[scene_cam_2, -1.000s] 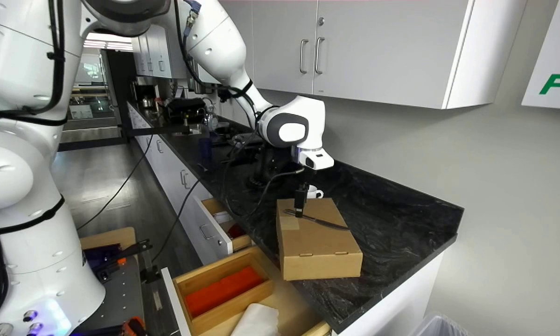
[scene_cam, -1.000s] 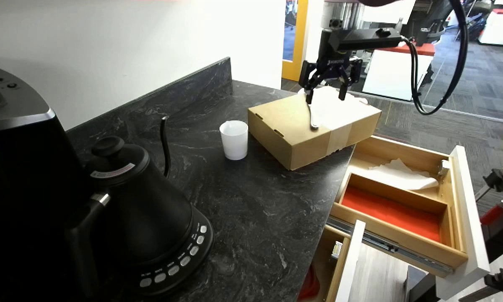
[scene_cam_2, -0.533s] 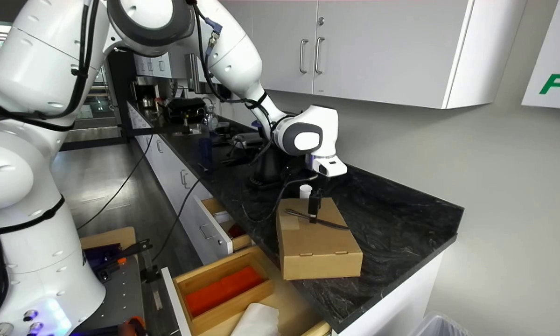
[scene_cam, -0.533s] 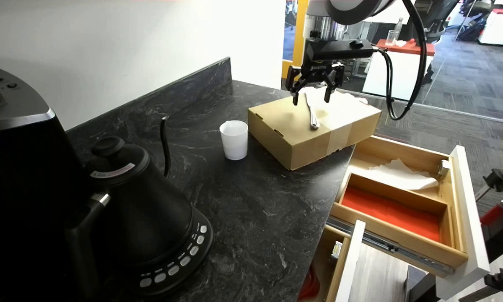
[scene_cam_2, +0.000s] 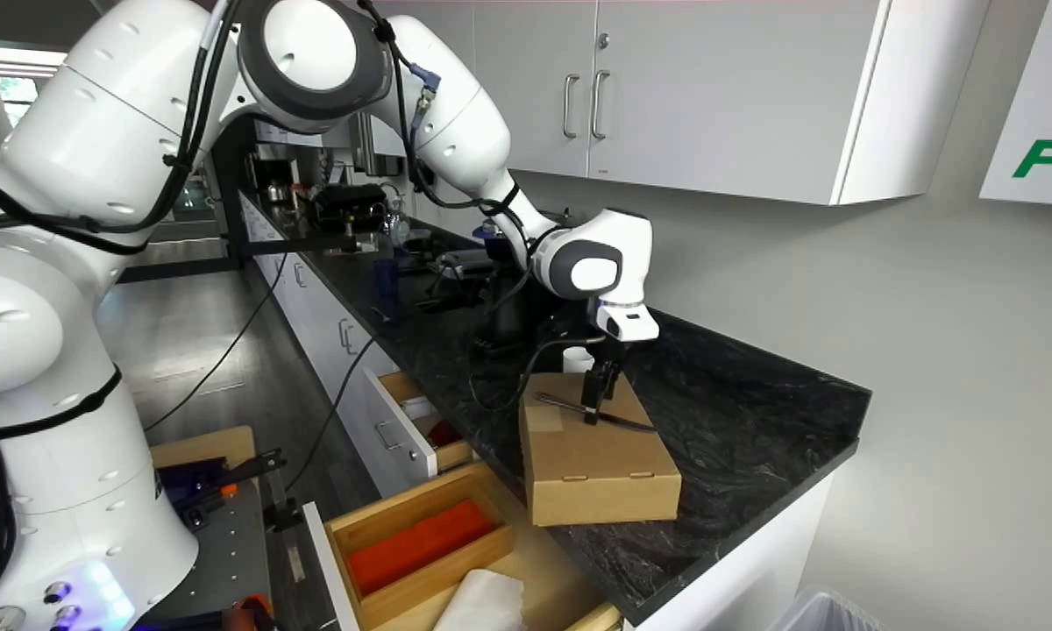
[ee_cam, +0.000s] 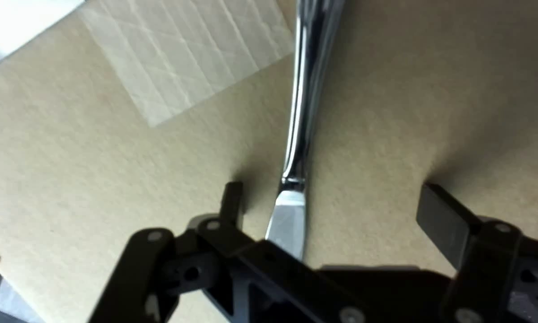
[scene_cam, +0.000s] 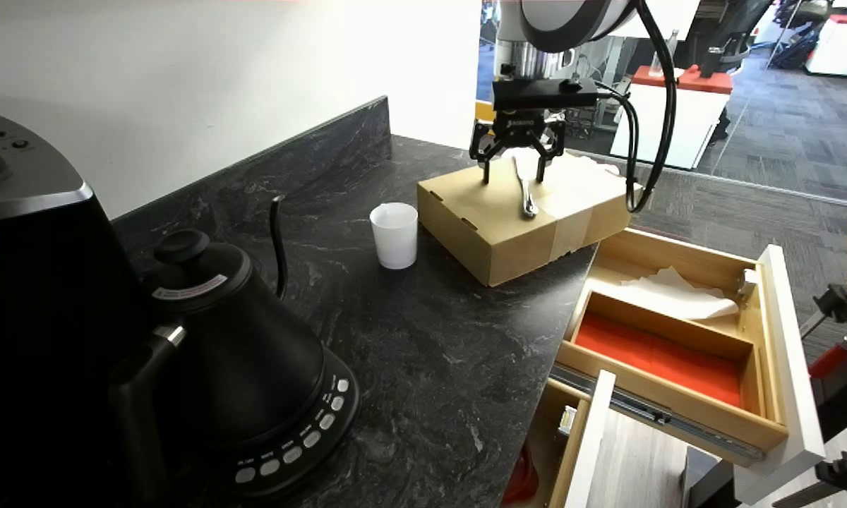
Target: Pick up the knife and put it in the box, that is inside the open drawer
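The knife (scene_cam: 528, 204) lies flat on top of the cardboard box; it also shows in an exterior view (scene_cam_2: 624, 422) and in the wrist view (ee_cam: 299, 116), with a shiny metal handle and a pale blade. My gripper (scene_cam: 513, 179) is open and low over the cardboard. In the wrist view the fingers (ee_cam: 331, 193) stand on either side of the knife, around the start of the blade, which is nearer the left finger. The blade's tip is hidden behind the gripper. The wooden box with red floor (scene_cam: 660, 360) sits in the open drawer (scene_cam: 783, 339), also in an exterior view (scene_cam_2: 421, 548).
The cardboard box (scene_cam: 526, 254) stands on the dark counter (scene_cam: 423, 374). A white cup (scene_cam: 395, 236) is beside it, and a black kettle (scene_cam: 240, 353) stands further along. White paper (scene_cam: 677, 293) lies in the drawer. A lower drawer (scene_cam: 589, 437) is also open.
The gripper has moved along the cardboard box and down, from near one end of the knife to straddling it. It stays open. The knife has not visibly moved.
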Controlling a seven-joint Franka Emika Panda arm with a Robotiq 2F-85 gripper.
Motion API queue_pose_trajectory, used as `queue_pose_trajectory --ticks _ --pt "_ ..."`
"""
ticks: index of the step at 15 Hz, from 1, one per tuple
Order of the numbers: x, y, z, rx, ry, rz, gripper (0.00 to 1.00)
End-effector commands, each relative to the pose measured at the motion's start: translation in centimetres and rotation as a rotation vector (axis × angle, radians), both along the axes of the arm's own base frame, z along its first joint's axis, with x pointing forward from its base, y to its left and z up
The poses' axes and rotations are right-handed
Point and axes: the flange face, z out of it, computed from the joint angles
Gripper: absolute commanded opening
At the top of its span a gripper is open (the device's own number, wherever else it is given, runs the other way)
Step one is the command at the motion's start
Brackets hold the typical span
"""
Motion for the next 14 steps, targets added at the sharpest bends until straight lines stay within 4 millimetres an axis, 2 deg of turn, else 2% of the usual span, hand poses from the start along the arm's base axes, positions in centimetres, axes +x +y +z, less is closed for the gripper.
queue_pose_trajectory --ticks 1,10,14 --pt "1.0 -0.1 0.6 0.023 0.042 -0.113 1.00" --pt "0.9 -0.8 2.1 0.076 0.094 -0.256 1.00" --pt "0.3 0.5 2.6 0.090 0.081 -0.236 1.00"
